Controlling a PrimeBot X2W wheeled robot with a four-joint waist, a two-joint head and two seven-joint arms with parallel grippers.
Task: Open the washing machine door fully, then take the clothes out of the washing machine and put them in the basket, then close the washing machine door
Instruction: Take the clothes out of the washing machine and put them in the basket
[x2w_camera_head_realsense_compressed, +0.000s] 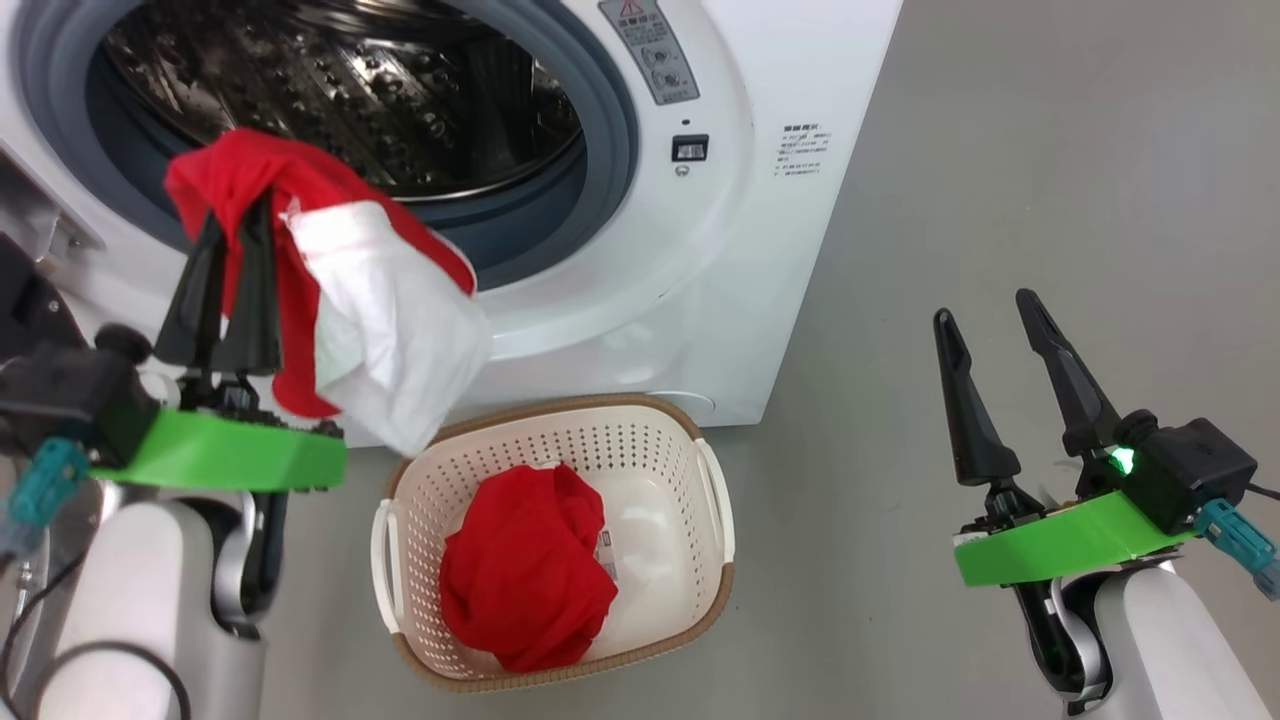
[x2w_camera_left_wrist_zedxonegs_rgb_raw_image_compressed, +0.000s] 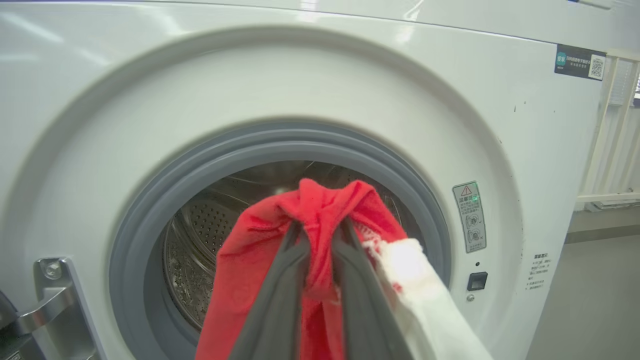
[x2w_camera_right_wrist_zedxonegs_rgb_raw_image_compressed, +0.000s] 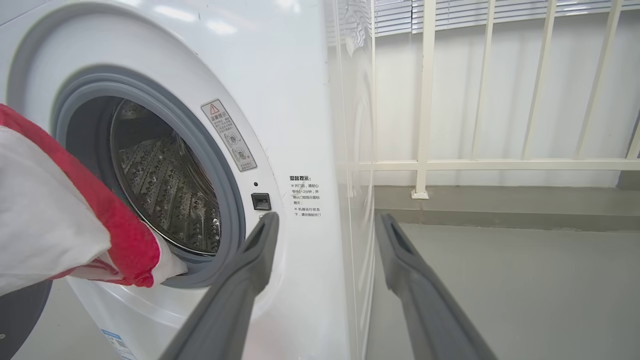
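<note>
My left gripper (x2w_camera_head_realsense_compressed: 237, 215) is shut on a red and white piece of the clothes (x2w_camera_head_realsense_compressed: 380, 300), held up in front of the washing machine's (x2w_camera_head_realsense_compressed: 760, 200) open mouth, above and left of the basket (x2w_camera_head_realsense_compressed: 640, 450). The white part hangs down over the basket's far-left rim. In the left wrist view the fabric (x2w_camera_left_wrist_zedxonegs_rgb_raw_image_compressed: 250, 260) bunches between that gripper's (x2w_camera_left_wrist_zedxonegs_rgb_raw_image_compressed: 320, 227) fingers before the steel drum (x2w_camera_left_wrist_zedxonegs_rgb_raw_image_compressed: 200, 240). Another red piece (x2w_camera_head_realsense_compressed: 530, 580) lies in the basket. My right gripper (x2w_camera_head_realsense_compressed: 985, 308) stands open and holds nothing, right of the basket. The washing machine door is partly in view.
The basket stands on the grey floor (x2w_camera_head_realsense_compressed: 1050, 150) against the machine's front. A metal hinge bracket (x2w_camera_left_wrist_zedxonegs_rgb_raw_image_compressed: 50, 295) sits left of the drum opening. In the right wrist view a cream railing (x2w_camera_right_wrist_zedxonegs_rgb_raw_image_compressed: 425, 100) and wall lie beyond the machine's right side (x2w_camera_right_wrist_zedxonegs_rgb_raw_image_compressed: 350, 150).
</note>
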